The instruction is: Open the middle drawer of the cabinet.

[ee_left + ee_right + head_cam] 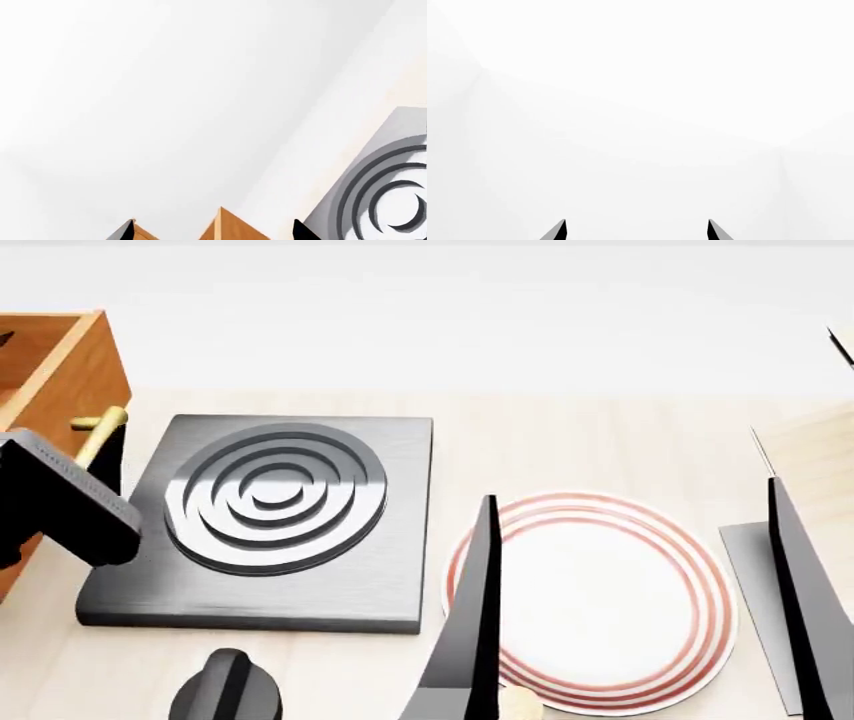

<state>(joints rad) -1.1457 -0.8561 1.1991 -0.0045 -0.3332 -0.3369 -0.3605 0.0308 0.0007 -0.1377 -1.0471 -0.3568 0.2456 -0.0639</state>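
The orange-brown wooden cabinet (60,365) stands at the far left of the head view, cut off by the frame edge. A wooden box part shows from above, with one brass bar handle (99,426) on its right-facing front. I cannot tell which drawer this is. My left gripper (107,443) is right at that handle, with its black body just below. In the left wrist view the left gripper (212,223) is open, with a wooden corner (233,229) between the fingertips and no handle in sight. My right gripper (633,490) is open and empty above the plate, and in the right wrist view (636,221) it faces blank white.
A grey stove plate (267,515) with ring grooves lies right of the cabinet and also shows in the left wrist view (393,150). A white plate with red rings (594,595) lies at the centre right. A black knob (227,690) and pale slanted panels (814,455) are nearby.
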